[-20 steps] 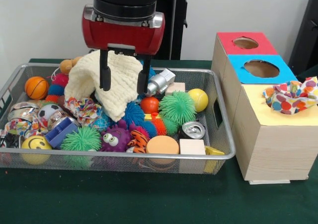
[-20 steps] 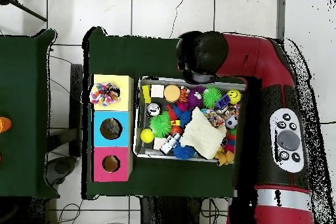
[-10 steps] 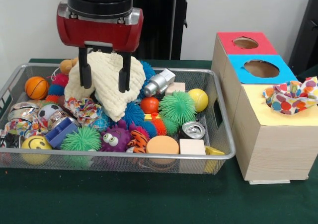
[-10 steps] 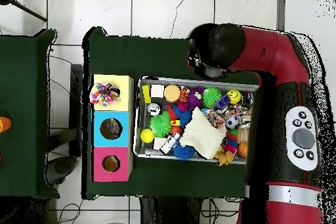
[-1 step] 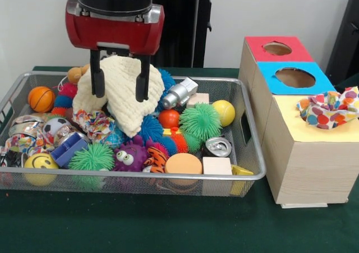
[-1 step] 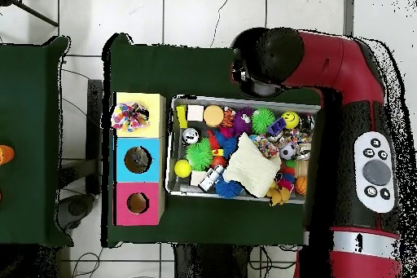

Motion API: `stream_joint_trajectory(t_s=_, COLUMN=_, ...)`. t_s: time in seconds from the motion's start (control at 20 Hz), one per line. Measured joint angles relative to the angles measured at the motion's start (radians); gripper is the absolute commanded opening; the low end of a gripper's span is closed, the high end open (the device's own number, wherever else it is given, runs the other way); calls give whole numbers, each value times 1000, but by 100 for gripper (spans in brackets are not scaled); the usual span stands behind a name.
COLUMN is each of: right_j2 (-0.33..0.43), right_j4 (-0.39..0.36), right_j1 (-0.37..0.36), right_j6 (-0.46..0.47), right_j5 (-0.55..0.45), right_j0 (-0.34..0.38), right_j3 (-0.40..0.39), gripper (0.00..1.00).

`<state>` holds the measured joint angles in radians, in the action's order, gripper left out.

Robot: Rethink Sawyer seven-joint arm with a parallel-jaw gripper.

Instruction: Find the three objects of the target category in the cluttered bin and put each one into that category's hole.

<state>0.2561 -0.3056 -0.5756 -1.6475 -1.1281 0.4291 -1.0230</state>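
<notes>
Overhead, we hold our gripper [image 5: 119,82] above the wire bin [image 5: 247,146], fingers spread and grasping nothing; the cream knitted cloth [image 5: 126,99] lies heaped on the toys just behind them; a spotted cloth [image 5: 328,108] rests on the yellow box top [image 5: 314,130].

From my seat the front view is evenly and brightly lit, with soft light from above and only faint shadows under the wire bin [image 5: 247,124] at lower centre. A small glint sits on the silver can [image 5: 217,146] and the red gripper housing. Nothing looks blurred. The overhead view shows pale floor tiles [image 6: 195,14], bright along the top.
</notes>
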Motion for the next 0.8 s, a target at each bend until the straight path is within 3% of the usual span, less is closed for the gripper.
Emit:
stream_joint_trajectory(t_s=0.35, right_j2=24, right_j4=-19, right_j1=17, right_j6=0, right_j5=0, right_j0=14, right_j3=13, gripper=100)
stream_joint_trajectory(t_s=0.8, right_j2=65, right_j4=-67, right_j1=90, right_j6=42, right_j5=0, right_j0=55, right_j3=87, gripper=100)
